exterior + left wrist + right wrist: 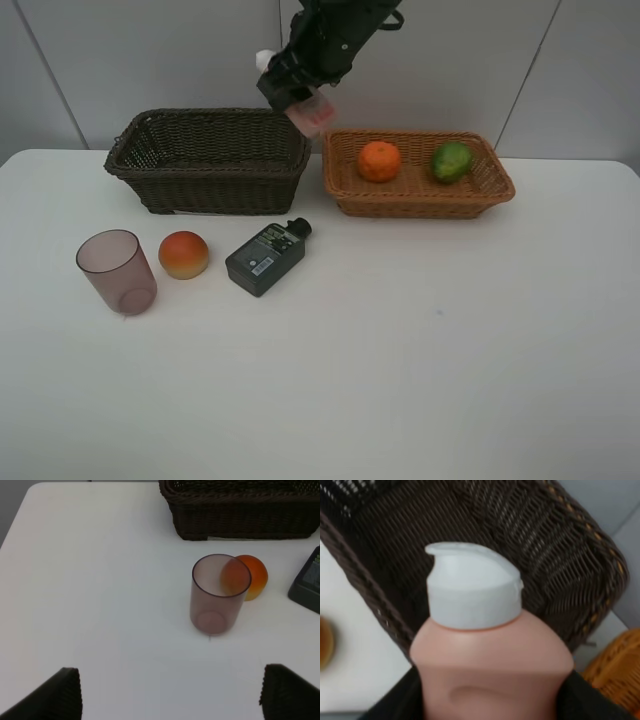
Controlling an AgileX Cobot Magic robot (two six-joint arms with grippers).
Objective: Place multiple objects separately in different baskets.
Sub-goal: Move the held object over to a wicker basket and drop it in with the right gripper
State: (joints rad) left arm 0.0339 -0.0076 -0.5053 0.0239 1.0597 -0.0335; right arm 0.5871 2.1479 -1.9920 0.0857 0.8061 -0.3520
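My right gripper (297,92) hangs above the near right corner of the dark brown basket (210,185), shut on the pink white-capped bottle (312,113) (490,650), whose cap tilts over the basket. The light tan basket (420,203) holds the orange (379,160) and the green lime-like fruit (451,161). On the table in front of the dark basket stand the mauve cup (117,272) (218,595), the peach-like fruit (184,254) (254,575) and the dark grey bottle (265,257) lying flat. My left gripper (172,692) is open over bare table, short of the cup.
The two baskets sit side by side at the back of the white table (400,350). A grey panelled wall stands behind them. The dark basket's wall (240,515) lies beyond the cup in the left wrist view.
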